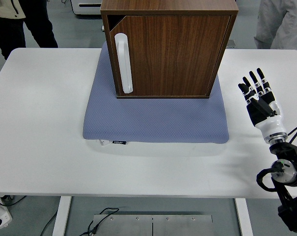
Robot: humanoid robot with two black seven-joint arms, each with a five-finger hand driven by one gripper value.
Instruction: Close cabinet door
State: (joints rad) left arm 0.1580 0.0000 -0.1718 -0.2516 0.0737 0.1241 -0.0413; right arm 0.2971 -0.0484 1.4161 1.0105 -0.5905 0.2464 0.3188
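At twelve o'clock on the white surface [45, 123], a dark walnut-veneer wooden cabinet [169, 46] stands upright on a grey-blue textured cloth mat [155, 120], which probably keeps it from sliding when pushed. Its single brown door [175, 54] fills the front face and looks nearly shut: the right and bottom edges sit flush with the frame, while at the upper left corner a thin dark wedge of gap shows between door and frame. A long white rounded bar handle [123, 63] runs vertically down the door's left side, so the hinges are likely on the right. At about three o'clock, well apart from the cabinet, the robot's black-and-white right hand [259, 101] hovers above the surface with fingers spread and pointing away from the robot, holding nothing. The left hand is not in view. Judging by the door, the task seems essentially finished. Two people stand beyond the far edge, at eleven and one o'clock.
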